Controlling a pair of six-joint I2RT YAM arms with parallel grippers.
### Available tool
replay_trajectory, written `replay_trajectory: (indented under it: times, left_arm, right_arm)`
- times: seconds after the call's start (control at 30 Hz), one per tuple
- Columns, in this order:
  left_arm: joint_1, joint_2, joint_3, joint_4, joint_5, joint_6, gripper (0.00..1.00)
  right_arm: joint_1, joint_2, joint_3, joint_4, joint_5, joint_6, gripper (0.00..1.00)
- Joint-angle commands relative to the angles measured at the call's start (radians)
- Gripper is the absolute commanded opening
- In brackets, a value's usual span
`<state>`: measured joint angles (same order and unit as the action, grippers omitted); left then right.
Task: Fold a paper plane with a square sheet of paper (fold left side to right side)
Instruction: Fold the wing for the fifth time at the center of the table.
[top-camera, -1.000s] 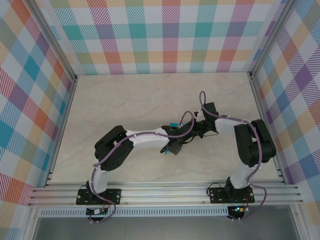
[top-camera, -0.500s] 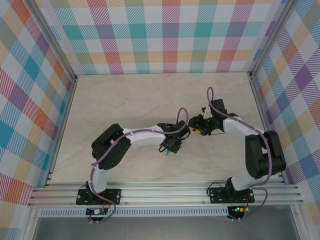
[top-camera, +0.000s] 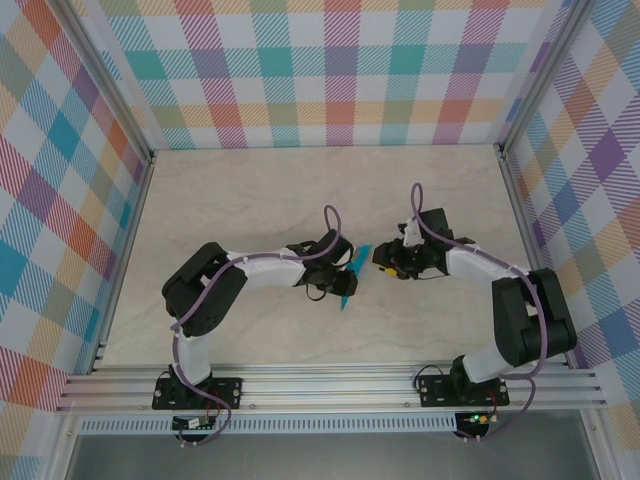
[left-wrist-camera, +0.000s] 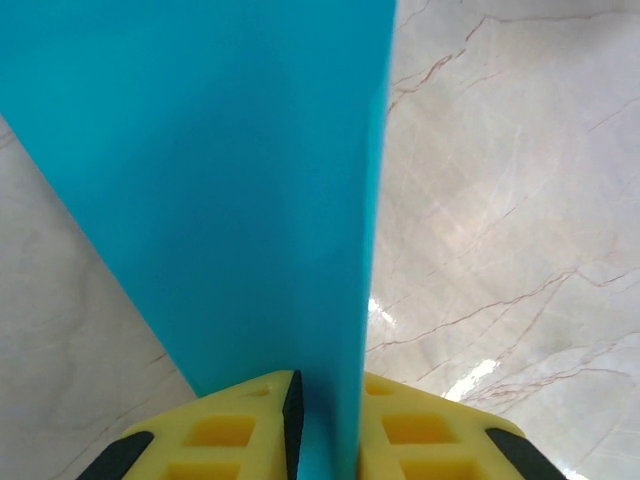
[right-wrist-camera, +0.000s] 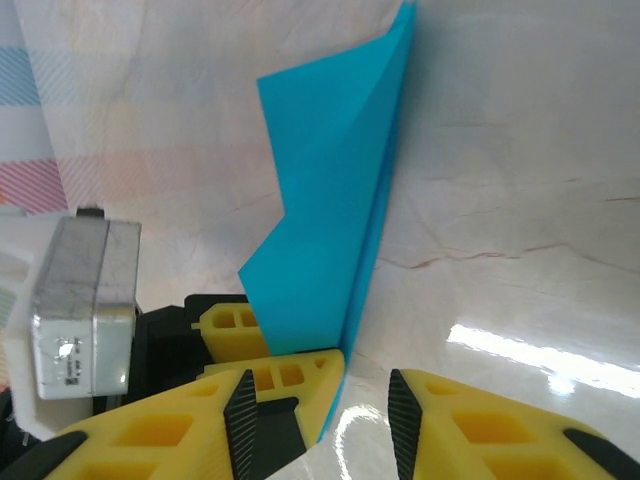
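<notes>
The paper plane (top-camera: 350, 279) is a narrow, pointed turquoise fold, standing on edge above the middle of the table. My left gripper (top-camera: 338, 279) is shut on its lower end. In the left wrist view, the yellow fingers (left-wrist-camera: 240, 435) pinch the paper plane (left-wrist-camera: 220, 180), whose layers rise away from my left gripper (left-wrist-camera: 325, 428). My right gripper (top-camera: 384, 262) sits just to the right of it. In the right wrist view, my right gripper (right-wrist-camera: 318, 420) is open, with the paper plane (right-wrist-camera: 330, 220) and the left arm's fingers (right-wrist-camera: 285, 375) close in front of it.
The marble tabletop (top-camera: 250, 200) is ringed by checkered walls (top-camera: 330, 80) and aluminium rails (top-camera: 330, 385) at the near edge. Both arms meet mid-table, with purple cables looping over them. The left wrist's silver camera box (right-wrist-camera: 80, 300) is close to my right fingers.
My right gripper has opened and drawn back to the right off the paper. The left arm has kept the plane about where it was.
</notes>
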<state>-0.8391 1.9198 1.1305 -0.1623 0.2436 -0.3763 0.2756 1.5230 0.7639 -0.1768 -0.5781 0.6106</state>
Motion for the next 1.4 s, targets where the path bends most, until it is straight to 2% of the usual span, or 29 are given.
replay_trajectory:
  times: [0.0,0.33,0.87,1.07,1.37]
  left_arm:
    - [0.014,-0.006,-0.045,0.064,0.07,-0.049,0.19]
    - [0.021,0.003,-0.068,0.083,0.077,-0.061,0.18]
    - [0.022,0.018,-0.057,0.076,0.1,-0.051,0.18]
    - [0.024,0.012,-0.052,0.071,0.112,-0.047,0.23]
    - [0.041,-0.039,-0.039,0.059,0.148,-0.055,0.31]
  right_arm:
    - [0.028,0.047,-0.027,0.133,-0.052,0.066,0.38]
    - [0.076,0.174,0.024,0.175,-0.034,0.109,0.33]
    - [0.076,0.272,0.101,0.14,0.005,0.101,0.37]
    - [0.08,0.317,0.135,0.054,0.048,0.088,0.36]
    - [0.08,0.331,0.139,0.022,0.065,0.073,0.35]
